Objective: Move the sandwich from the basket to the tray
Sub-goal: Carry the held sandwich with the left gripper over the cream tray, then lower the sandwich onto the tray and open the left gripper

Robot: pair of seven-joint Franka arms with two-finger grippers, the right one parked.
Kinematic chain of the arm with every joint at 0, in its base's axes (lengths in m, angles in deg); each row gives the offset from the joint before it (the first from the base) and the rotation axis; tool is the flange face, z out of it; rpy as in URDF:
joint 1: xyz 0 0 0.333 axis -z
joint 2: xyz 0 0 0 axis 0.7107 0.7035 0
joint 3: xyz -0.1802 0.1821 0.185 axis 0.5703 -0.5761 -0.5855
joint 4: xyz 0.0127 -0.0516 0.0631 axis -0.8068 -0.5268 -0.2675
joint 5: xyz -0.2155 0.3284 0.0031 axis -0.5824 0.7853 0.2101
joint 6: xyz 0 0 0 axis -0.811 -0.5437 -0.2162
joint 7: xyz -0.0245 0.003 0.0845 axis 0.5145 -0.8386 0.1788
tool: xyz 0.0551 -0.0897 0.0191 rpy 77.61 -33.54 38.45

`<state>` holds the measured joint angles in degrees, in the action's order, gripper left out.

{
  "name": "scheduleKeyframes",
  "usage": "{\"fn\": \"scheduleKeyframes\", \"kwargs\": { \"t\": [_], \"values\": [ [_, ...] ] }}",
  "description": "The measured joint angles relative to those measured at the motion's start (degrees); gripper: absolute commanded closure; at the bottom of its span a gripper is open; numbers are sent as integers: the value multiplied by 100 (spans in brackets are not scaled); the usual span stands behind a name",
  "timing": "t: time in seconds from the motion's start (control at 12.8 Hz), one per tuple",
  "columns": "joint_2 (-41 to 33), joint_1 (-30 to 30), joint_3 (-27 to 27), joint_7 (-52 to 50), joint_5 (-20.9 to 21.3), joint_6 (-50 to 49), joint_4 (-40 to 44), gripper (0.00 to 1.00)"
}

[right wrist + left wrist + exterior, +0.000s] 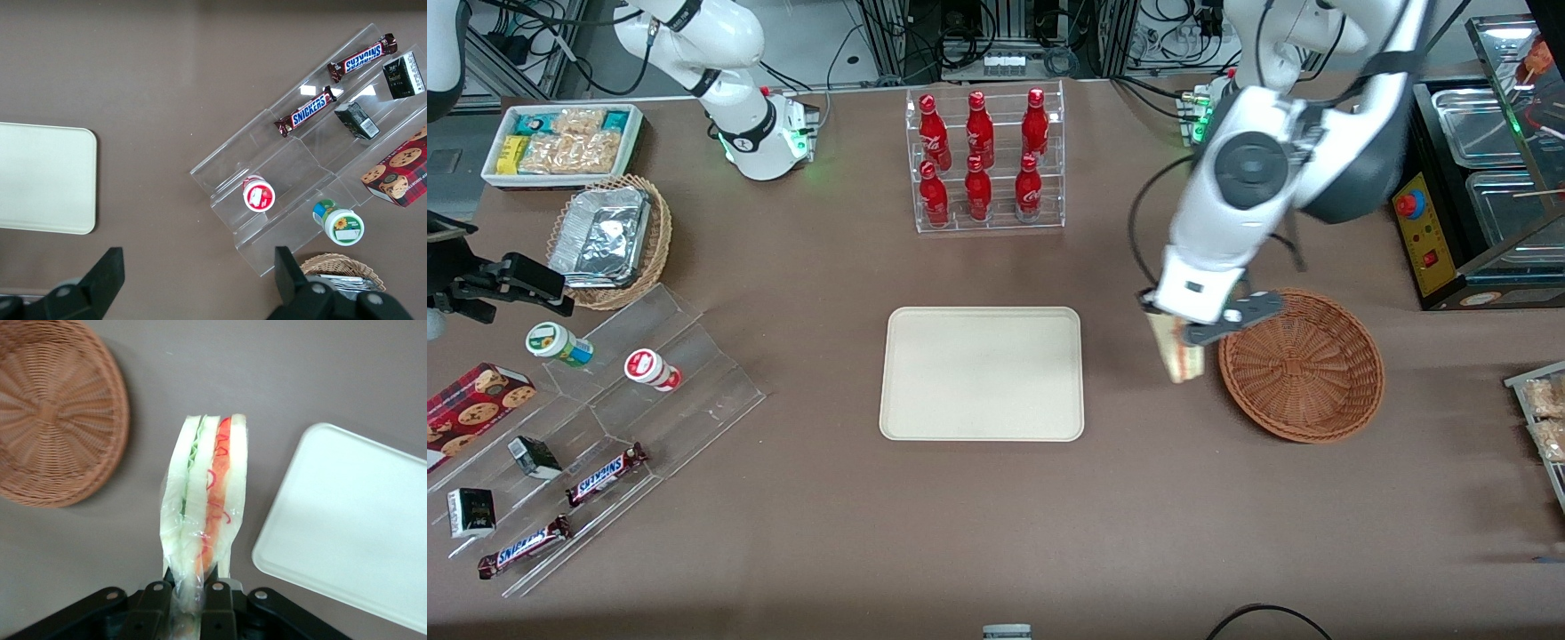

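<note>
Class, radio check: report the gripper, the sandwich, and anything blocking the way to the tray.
Gripper shut on sandwich, above table between basket and tray. Basket empty. Nothing on tray, nothing in the way.

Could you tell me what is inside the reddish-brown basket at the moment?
Nothing shows inside the basket; its woven bottom is bare, though the arm covers a bit of its rim. The sandwich hangs clamped in the tool over the table between basket and tray.
</note>
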<state>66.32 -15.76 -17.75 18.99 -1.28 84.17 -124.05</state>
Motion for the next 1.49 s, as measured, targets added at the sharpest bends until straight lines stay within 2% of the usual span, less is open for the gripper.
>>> {"fn": "scheduleKeyframes", "kwargs": {
  "t": [0.31,0.63,1.1,1.49],
  "values": [
    [1028,686,0,-6,-1,107,866,100],
    [1965,1062,-5,-120,-1,804,1382,100],
    [2555,1285,-6,-120,3,1572,1430,100],
    [2927,1407,-12,-120,102,1748,1434,100]
  ]
}}
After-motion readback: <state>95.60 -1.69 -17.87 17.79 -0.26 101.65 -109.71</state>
